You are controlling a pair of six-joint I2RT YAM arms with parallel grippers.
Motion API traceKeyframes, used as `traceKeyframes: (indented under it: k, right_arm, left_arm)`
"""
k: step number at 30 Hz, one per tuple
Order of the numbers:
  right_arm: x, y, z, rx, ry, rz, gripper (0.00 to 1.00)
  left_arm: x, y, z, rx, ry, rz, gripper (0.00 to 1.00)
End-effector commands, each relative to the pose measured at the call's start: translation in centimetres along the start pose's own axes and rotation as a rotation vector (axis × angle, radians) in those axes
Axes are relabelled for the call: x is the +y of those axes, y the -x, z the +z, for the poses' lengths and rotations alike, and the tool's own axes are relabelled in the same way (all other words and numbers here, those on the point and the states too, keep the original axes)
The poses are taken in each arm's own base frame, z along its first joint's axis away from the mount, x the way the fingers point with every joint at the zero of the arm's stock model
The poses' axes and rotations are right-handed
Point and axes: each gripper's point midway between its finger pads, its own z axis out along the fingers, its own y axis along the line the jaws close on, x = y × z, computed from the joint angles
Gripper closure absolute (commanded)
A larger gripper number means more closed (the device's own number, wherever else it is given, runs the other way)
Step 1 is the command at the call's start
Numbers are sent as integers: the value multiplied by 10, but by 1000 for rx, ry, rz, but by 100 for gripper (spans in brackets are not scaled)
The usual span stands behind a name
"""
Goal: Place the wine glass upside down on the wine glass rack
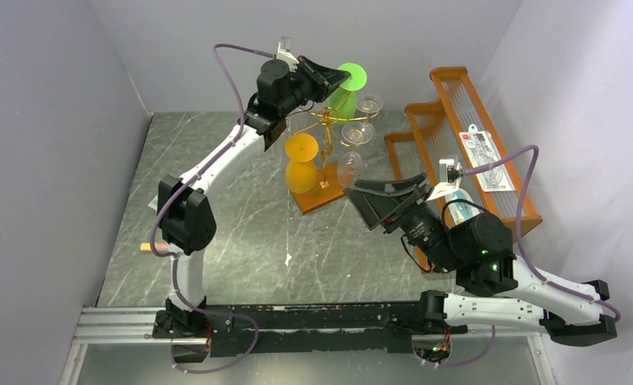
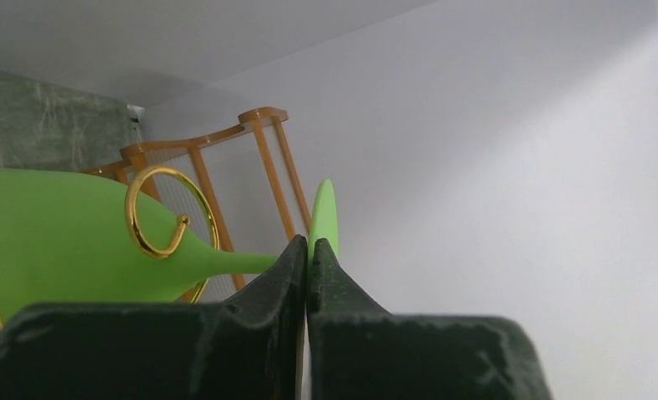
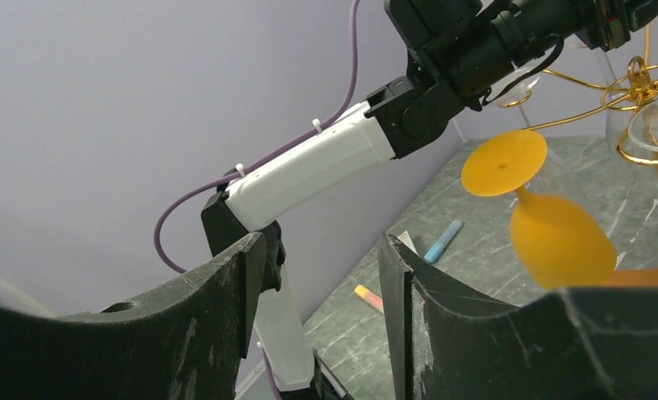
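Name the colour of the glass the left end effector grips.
The wine glass is bright green, clearest in the left wrist view.

The wine glass rack [image 1: 329,138] is hemmed in on most sides. Its 8 o'clock is taken by an orange glass [image 1: 301,164], its 3 o'clock by clear glasses [image 1: 358,133], and its 12 o'clock by the green wine glass [image 1: 345,95] clamped in the left pincer [image 1: 341,78]. Farther out at 3 o'clock, passage is blocked by the slatted shelf [image 1: 467,132]. The 5 o'clock approach is occupied by the parted right pincer [image 1: 361,194]. Bare surface [image 1: 233,216] is seen from 6 to 7 o'clock.
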Motion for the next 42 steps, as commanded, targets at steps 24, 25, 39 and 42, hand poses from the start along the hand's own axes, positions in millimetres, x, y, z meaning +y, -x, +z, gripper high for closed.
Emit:
traceKeyframes:
  k: [24, 25, 39, 42]
  right_arm:
    - [-5, 4, -3, -18, -22, 10, 44]
    - [-4, 5, -3, -20, -19, 11, 44]
    - [-3, 5, -4, -18, -13, 20, 45]
    - [-2, 5, -4, -20, -10, 25, 45]
  left_arm:
    - [9, 26, 23, -166, 96, 123, 95]
    - [10, 25, 22, -163, 105, 124, 95]
    - [20, 33, 12, -192, 208, 147, 92]
    - [20, 34, 9, -196, 216, 162, 88]
